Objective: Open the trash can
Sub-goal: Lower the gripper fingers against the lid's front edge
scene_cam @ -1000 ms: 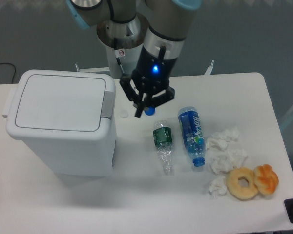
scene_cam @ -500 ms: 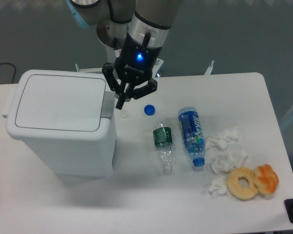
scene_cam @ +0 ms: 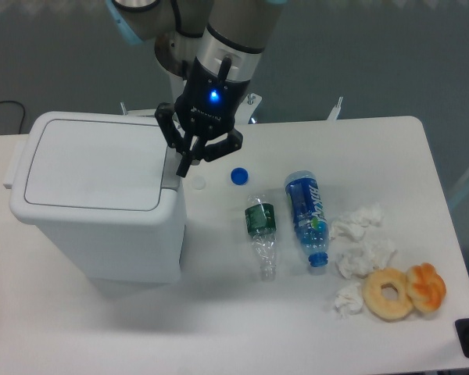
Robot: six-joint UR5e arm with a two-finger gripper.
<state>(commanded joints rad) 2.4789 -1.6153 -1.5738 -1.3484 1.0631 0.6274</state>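
My pincer (scene_cam: 183, 166) is pinched closed, holding nothing, right over the grey push tab (scene_cam: 172, 167) of the trash can (scene_cam: 94, 195). I should press straight down, gently.

I can't read much. Blue-label bottle (scene_cam: 306, 212), right of the green-label bottle (scene_cam: 259, 220), has white lettering along its side, too blurred to make out. Small round red-and-white sticker (scene_cam: 194, 84) on the robot base, symbol illegible.
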